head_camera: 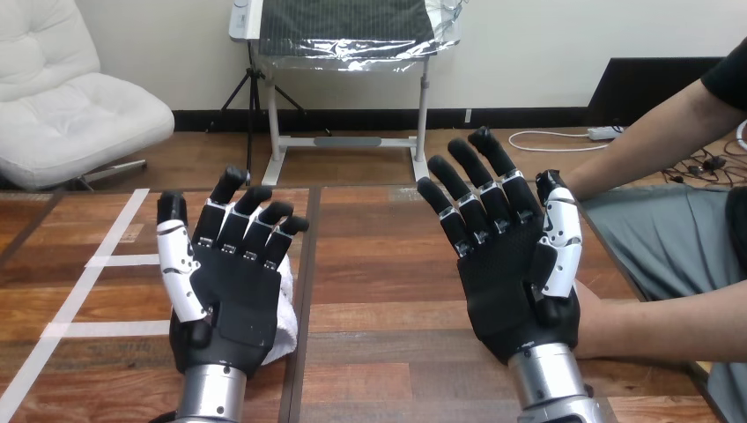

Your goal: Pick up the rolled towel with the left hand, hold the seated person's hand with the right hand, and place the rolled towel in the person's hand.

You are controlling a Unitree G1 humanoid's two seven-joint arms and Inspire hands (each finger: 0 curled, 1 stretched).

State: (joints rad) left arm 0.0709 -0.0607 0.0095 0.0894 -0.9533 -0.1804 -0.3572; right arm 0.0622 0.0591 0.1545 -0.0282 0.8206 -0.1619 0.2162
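— What is seen at the table's (pixel 379 264) left edge?

— Strips of white tape (pixel 106 261) are laid across the wood there, well apart from anything else.

— And next to the right?

— The left hand (pixel 231 291) is raised over the table's left half, near the near edge, with its palm turned toward the camera. Its fingers are loosely bent at the tips and spread a little; nothing is enclosed by them.

— Where is the towel?

— The towel (pixel 286 308) is found on the table behind that hand. Most of it is covered by the palm, and a white part is seen past the palm's right edge, just left of the seam that runs from the far edge to the near edge. Whether it is touched by the back of the hand cannot be told. It is not gripped.

— What is seen further right?

— The right hand (pixel 506 282) is raised over the right half, palm toward the camera, fingers held straight and fanned wide. Nothing is clasped in it.

— And the person?

— A forearm (pixel 652 330) is laid in from the right edge, close to the near right corner, and its end is covered by the right hand's palm. The two are seen one behind the other; contact cannot be told. A second arm (pixel 643 145) is reached down beyond the far right corner, behind that hand's thumb.
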